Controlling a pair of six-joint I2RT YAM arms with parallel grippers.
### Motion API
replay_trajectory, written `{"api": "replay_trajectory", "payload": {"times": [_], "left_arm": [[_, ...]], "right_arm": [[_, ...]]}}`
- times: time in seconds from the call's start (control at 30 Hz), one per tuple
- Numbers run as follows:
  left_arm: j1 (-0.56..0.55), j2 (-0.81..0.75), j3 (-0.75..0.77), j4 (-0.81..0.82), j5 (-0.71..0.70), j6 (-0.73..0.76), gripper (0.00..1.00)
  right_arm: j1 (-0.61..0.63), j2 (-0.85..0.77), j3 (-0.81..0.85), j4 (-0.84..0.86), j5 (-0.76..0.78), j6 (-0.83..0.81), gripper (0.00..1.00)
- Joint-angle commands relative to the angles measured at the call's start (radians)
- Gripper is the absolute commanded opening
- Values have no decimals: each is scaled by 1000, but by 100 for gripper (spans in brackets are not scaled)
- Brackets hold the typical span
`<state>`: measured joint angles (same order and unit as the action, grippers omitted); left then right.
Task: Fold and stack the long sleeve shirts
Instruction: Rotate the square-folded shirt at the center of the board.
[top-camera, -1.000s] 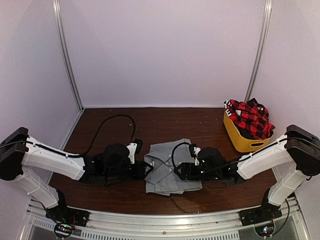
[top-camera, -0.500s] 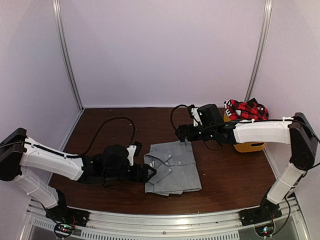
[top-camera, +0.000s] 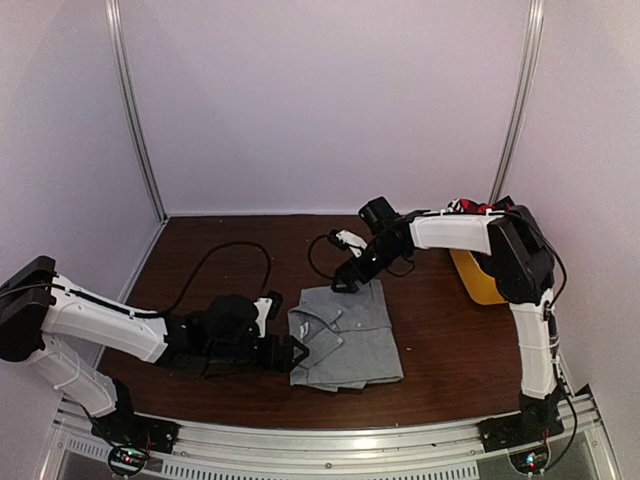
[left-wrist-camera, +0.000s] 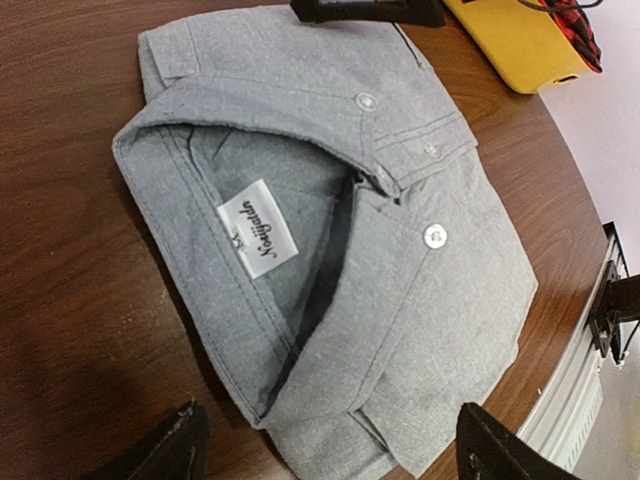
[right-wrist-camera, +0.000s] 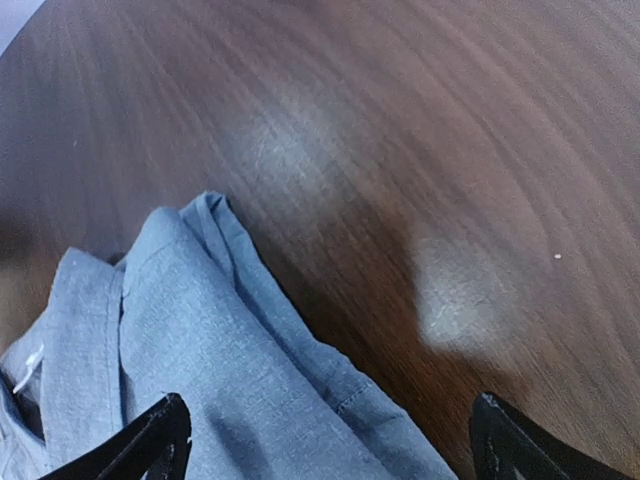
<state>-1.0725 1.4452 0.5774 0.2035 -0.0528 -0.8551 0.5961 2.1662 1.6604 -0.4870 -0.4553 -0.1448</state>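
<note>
Grey shirt (top-camera: 345, 335) lies folded at table (top-camera: 230, 250) centre. Left gripper (top-camera: 298, 350) released, empty, beside its collar; right gripper (top-camera: 344, 284) released, empty, over its far edge. Risk: a low fingertip catches cloth and drags the fold open

The left arm (top-camera: 100, 322) and right arm (top-camera: 450, 232) share white tubular shells linked by bulky black joint housings. The left gripper (top-camera: 298, 350) is mostly black, with matte black fingers (left-wrist-camera: 182, 445). A thin black cable (top-camera: 245, 242) arcs from the left wrist toward 12 o'clock, and black base mounts (top-camera: 135, 432) at 7 and 5 o'clock carry tiny red and green lights.
</note>
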Motion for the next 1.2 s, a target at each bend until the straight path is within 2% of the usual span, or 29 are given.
{"api": "replay_trajectory", "payload": {"times": [0.0,0.13,0.27,0.33,0.5,0.67,0.8,0.9,1.03,1.17], "left_arm": [[6,-18,-14,-15,-26,11,87],[6,-15,-18,-15,-35,8,87],[6,-4,-10,-19,-35,8,87],[5,-2,-8,-20,-37,9,87],[5,-3,-4,-33,-56,6,87],[7,-19,12,-72,-94,11,87],[17,-38,24,-97,-106,18,87],[39,-57,20,-98,-103,17,88],[69,-71,17,-94,-95,23,88],[109,-59,20,-74,-58,29,88]], "right_arm": [[-28,86,117,-244,-150,-158,97],[-33,130,169,-302,-180,-196,92],[-42,151,182,-347,-228,-229,80],[-54,148,169,-345,-253,-230,70],[-101,91,55,-262,-326,-204,37],[-176,-25,-183,-18,-367,-40,0],[-242,-130,-381,243,-349,225,0],[-274,-221,-553,468,-276,466,0],[-260,-371,-796,802,-96,762,0],[-159,-489,-991,954,123,948,0]]}}
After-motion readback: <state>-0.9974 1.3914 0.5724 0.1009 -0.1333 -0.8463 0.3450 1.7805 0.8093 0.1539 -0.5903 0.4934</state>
